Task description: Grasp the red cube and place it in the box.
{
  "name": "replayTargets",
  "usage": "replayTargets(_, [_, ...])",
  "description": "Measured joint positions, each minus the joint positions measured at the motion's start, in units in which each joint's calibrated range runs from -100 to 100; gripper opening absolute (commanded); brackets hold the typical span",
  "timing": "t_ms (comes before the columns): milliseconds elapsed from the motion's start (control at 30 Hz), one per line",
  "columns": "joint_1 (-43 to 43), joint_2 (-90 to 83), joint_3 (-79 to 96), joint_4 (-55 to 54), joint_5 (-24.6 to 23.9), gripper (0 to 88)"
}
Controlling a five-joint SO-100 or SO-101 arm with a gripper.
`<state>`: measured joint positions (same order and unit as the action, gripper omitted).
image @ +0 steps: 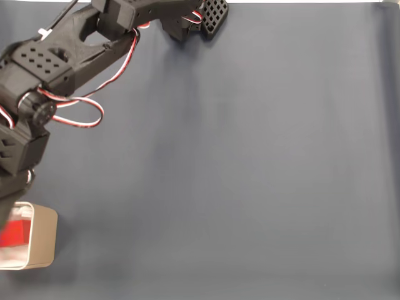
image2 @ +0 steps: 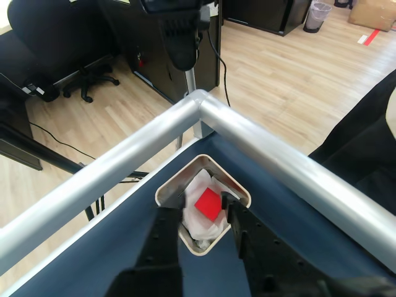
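Note:
The red cube (image2: pixel 208 204) lies inside the box (image2: pixel 166 189), on the white lining, at the table's corner in the other view. My gripper (image2: pixel 199 209) hangs open just over the box, one black finger (image2: pixel 166 238) on the cube's left and the other (image2: pixel 238 230) close on its right. In the fixed view the beige box (image: pixel 42 242) sits at the bottom left with the red cube (image: pixel 15 232) showing in it. The black arm (image: pixel 44 69) reaches down the left edge towards it, its end cut off by the frame.
A dark blue-grey mat (image: pixel 237 162) covers the table. Two aluminium rails (image2: pixel 272 158) meet at the corner right behind the box. Beyond are wooden floor, an office chair (image2: pixel 55 37) and a black stand (image2: pixel 179 37).

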<state>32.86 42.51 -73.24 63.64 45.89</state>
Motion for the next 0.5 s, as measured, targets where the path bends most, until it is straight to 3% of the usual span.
replayTargets(500, [-6.23, -25.71, 32.1, 0.0, -1.27, 0.0])
